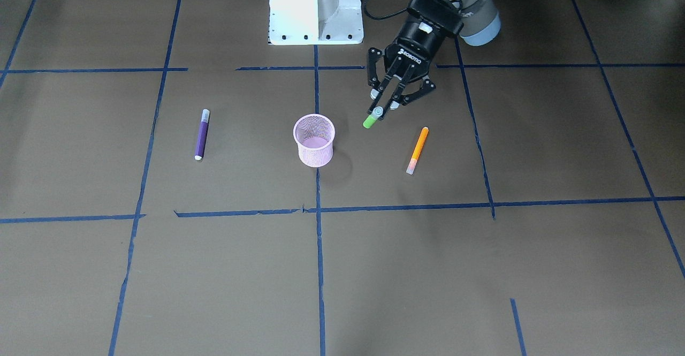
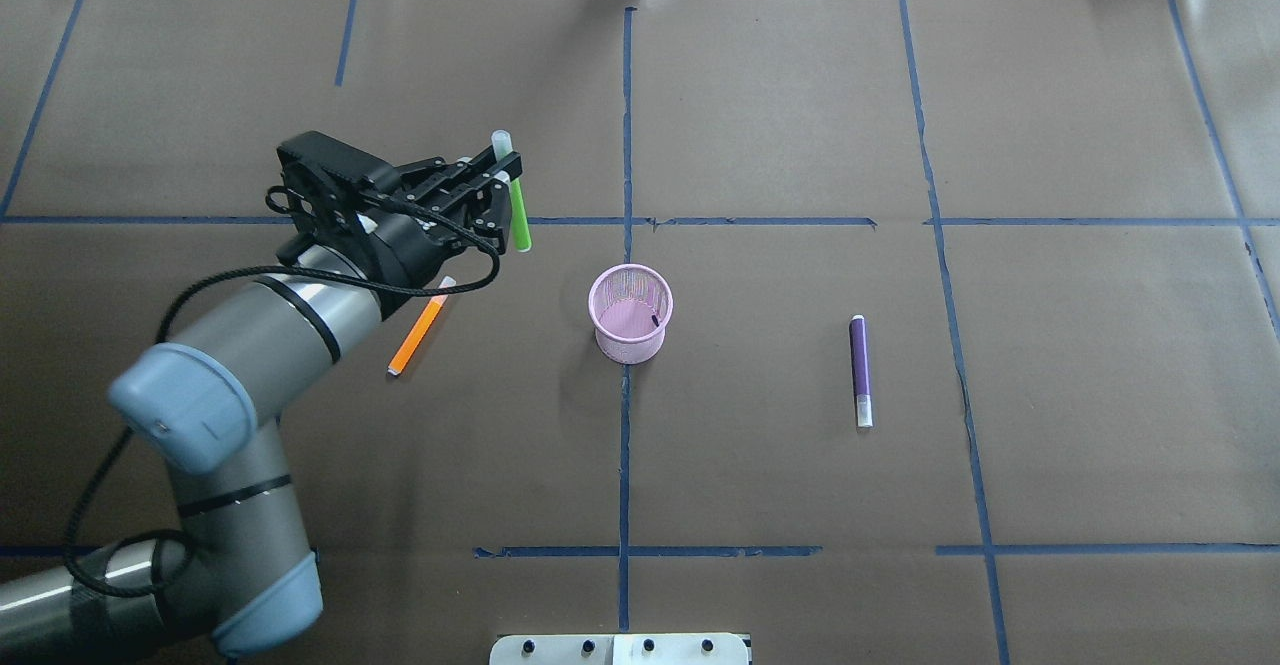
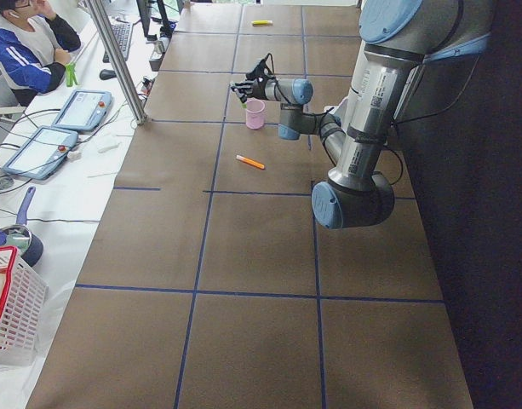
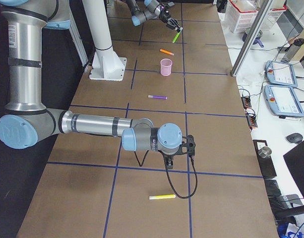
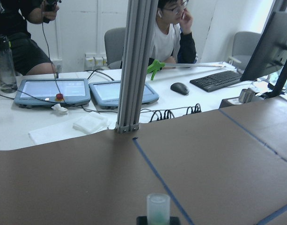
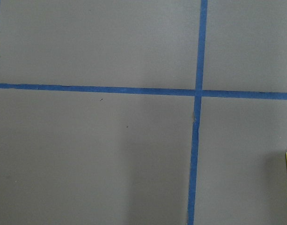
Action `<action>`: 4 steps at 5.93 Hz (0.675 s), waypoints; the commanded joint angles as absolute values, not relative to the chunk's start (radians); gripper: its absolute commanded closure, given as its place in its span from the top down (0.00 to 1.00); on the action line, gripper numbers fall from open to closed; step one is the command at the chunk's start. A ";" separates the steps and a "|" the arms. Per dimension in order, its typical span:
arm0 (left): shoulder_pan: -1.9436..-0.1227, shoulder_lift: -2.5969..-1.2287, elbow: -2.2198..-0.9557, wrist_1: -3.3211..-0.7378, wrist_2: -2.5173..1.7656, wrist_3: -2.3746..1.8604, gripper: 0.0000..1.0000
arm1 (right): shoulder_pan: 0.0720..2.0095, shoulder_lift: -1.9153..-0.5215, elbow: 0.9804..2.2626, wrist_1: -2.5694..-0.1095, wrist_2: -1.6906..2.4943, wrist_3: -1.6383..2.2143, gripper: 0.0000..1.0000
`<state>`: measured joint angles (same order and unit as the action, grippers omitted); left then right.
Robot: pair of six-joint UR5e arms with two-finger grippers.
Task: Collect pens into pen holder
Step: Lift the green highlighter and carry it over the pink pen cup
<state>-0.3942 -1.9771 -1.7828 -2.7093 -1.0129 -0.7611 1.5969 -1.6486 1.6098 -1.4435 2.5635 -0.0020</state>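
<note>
My left gripper point(image 2: 505, 180) is shut on the green pen point(image 2: 518, 215), holding it near its pale cap above the table. In the left wrist view that cap point(image 5: 158, 208) shows at the bottom edge. The pink mesh pen holder point(image 2: 630, 313) stands upright at the table's middle, a short way to the right of the held pen in the overhead view. The orange pen point(image 2: 417, 335) lies flat under the left arm. On the holder's other side, the purple pen point(image 2: 860, 370) lies flat. My right gripper point(image 4: 189, 148) shows only in the exterior right view, low over the table; I cannot tell whether it is open or closed.
A yellow pen point(image 4: 162, 197) lies near the right gripper. The white robot base point(image 1: 316, 8) stands behind the holder. A metal post point(image 5: 134, 65) rises at the far table edge, with people, tablets and a keyboard beyond it.
</note>
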 commanded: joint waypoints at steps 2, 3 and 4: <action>-0.298 -2.058 -1.717 -2.743 -0.913 -0.744 0.00 | 1.595 -1.643 1.606 -1.447 2.562 -0.003 1.00; -0.296 -2.118 -1.653 -2.746 -0.914 -0.745 0.00 | 1.594 -1.643 1.606 -1.448 2.562 -0.002 1.00; -0.296 -2.124 -1.620 -2.750 -0.916 -0.746 0.00 | 1.594 -1.643 1.605 -1.450 2.560 -0.003 1.00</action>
